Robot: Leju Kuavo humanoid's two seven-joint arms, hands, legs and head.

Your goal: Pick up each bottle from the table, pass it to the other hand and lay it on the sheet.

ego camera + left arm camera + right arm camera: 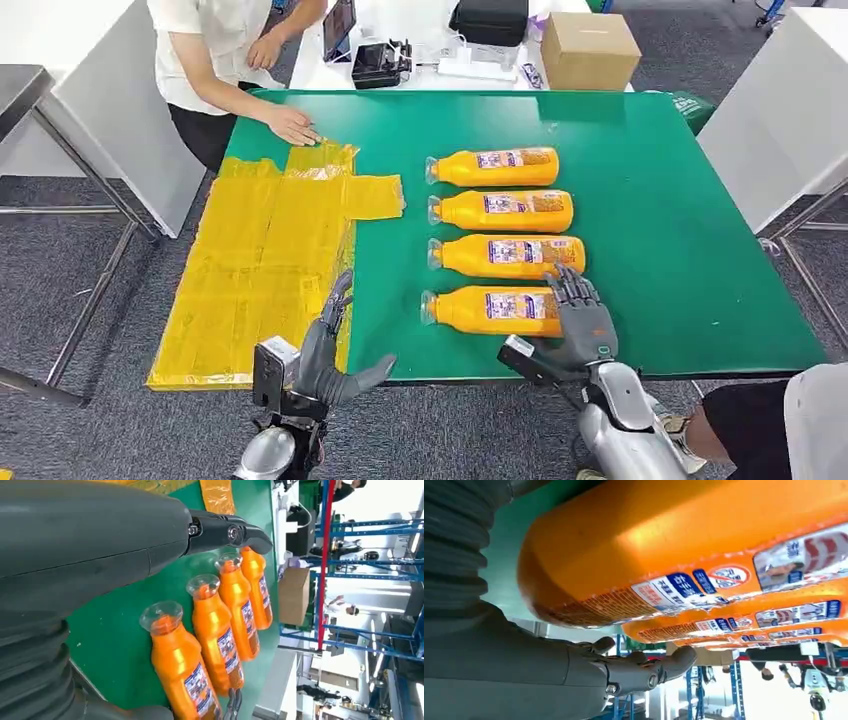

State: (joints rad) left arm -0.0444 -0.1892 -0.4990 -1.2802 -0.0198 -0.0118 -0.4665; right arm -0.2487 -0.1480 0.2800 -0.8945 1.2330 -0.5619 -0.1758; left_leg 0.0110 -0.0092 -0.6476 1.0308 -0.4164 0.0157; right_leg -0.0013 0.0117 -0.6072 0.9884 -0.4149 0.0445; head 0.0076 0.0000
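Several orange bottles with clear caps lie side by side on the green table (660,200), caps toward the yellow sheet (260,260). The nearest bottle (485,311) (182,672) (684,545) lies close to the front edge. My right hand (580,318) (574,672) is at its base end, fingers reaching over the bottle; in the right wrist view the thumb stands apart from it. The left hand (325,352) (100,540) hovers open over the front edge beside the sheet, holding nothing. The other bottles (505,255) (220,630) lie farther back.
A person at the table's far left corner rests a hand (292,125) on the sheet's far end. A cardboard box (588,50) and black devices (380,62) sit on the white desk behind. Another person's leg (750,420) is at the lower right. Bare green surface lies right of the bottles.
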